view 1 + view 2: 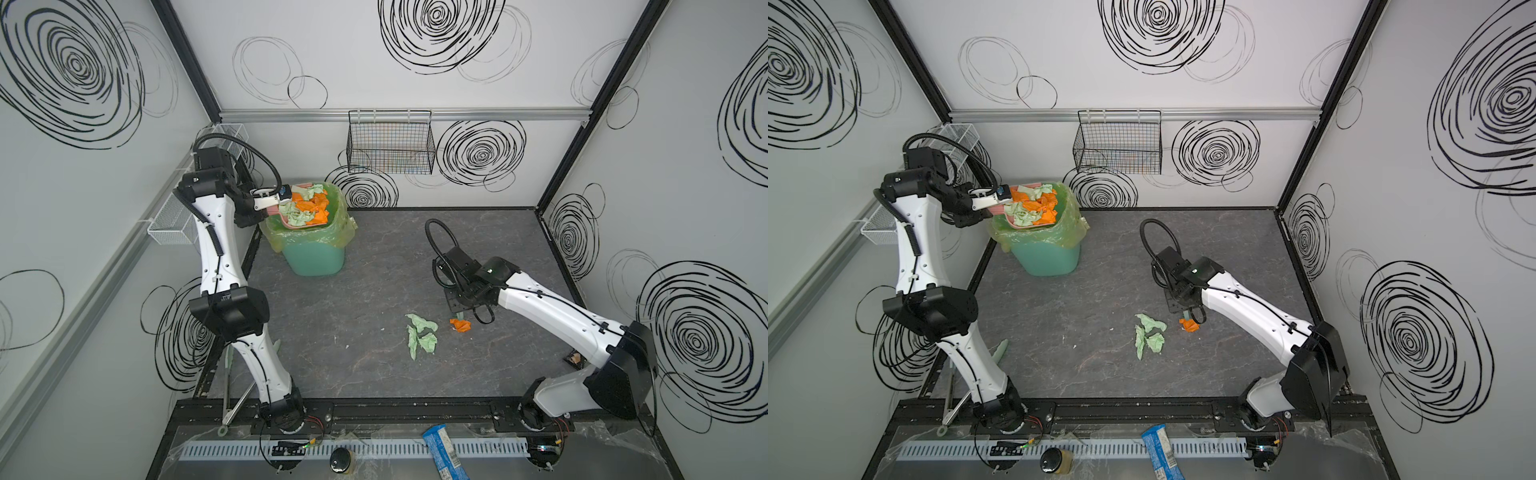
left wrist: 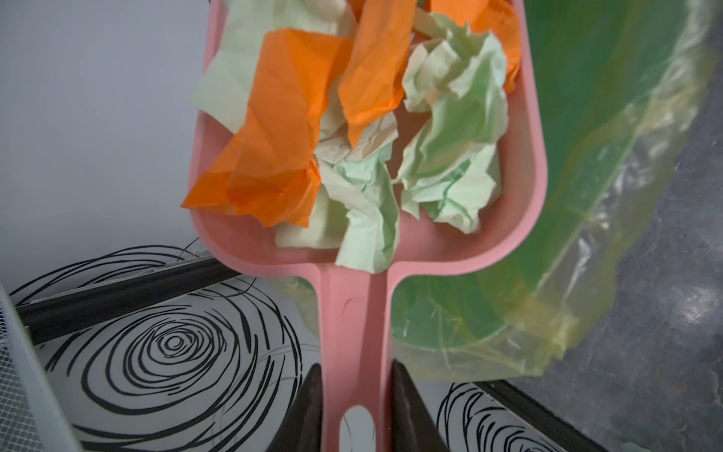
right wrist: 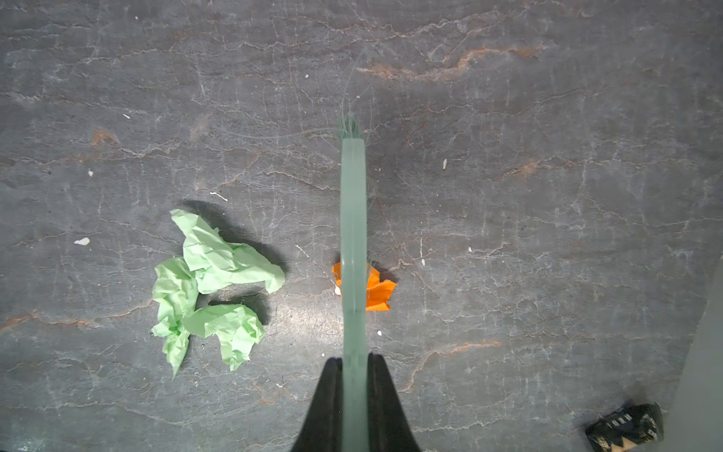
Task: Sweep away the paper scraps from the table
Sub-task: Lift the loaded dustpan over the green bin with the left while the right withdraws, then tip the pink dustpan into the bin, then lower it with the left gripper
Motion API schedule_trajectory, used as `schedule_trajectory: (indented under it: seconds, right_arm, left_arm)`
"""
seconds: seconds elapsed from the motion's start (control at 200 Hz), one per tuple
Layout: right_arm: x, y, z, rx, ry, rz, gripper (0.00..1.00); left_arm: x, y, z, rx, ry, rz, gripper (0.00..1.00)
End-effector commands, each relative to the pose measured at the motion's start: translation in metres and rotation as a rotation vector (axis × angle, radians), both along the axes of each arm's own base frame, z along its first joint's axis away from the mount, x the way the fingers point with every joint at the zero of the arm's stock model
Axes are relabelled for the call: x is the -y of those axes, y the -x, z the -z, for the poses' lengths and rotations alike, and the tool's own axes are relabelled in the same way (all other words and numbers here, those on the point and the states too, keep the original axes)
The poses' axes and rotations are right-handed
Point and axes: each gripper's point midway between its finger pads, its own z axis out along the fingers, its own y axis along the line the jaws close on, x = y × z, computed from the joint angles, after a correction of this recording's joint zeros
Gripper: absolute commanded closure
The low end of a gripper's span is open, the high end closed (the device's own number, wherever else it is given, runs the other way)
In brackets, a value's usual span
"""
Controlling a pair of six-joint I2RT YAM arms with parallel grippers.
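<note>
Emptying step. The left gripper [image 2: 356, 375] is clenched on the handle of a pink dustpan [image 2: 524, 219]. Ahead of its fingers the pan, heaped with orange and green paper scraps [image 2: 274, 156], hangs over the lined green bin [image 1: 316, 257], apparently not yet tipped. The right gripper [image 3: 354, 364] grasps a brush [image 3: 353, 219] above the table [image 3: 547, 156]. One orange scrap [image 3: 377, 291] lies under the brush just ahead of its fingers, with a cluster of green wads [image 3: 211, 281] near, off to the side. Next move, as judged: tilt the pan so the load slides into the bin, then return for the remainder.
</note>
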Motion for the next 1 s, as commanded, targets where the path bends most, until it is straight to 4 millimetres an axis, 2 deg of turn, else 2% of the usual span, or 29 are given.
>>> schedule_trajectory:
  seconds: [0.0,0.245,0.405,0.745,0.845,0.926,0.996]
  right_arm:
    - [0.003,-0.001,-0.007,0.032,-0.004,0.013,1.0]
    - [0.002,0.0,-0.007,0.04,-0.011,0.013,1.0]
    - [0.003,0.0,-0.009,0.048,-0.01,0.014,1.0]
    - [0.002,-0.002,-0.009,0.055,-0.012,0.015,1.0]
    - [0.005,-0.003,-0.015,0.072,-0.005,0.025,1.0]
    - [0.009,-0.007,-0.025,0.105,-0.002,0.043,1.0]
    - [0.011,-0.01,-0.036,0.14,-0.012,0.056,1.0]
  left_arm:
    - [-0.021,-0.007,-0.017,0.041,-0.208,-0.008,1.0]
    - [-0.031,-0.005,-0.035,0.081,-0.435,-0.025,1.0]
    - [-0.027,0.0,-0.05,0.158,-0.544,-0.016,1.0]
    - [-0.02,0.002,-0.108,0.335,-0.594,-0.039,1.0]
    - [-0.011,0.015,-0.13,0.396,-0.539,-0.028,1.0]
    - [0.008,0.036,-0.146,0.421,-0.436,0.01,1.0]
    - [0.031,0.06,-0.149,0.412,-0.336,0.061,1.0]
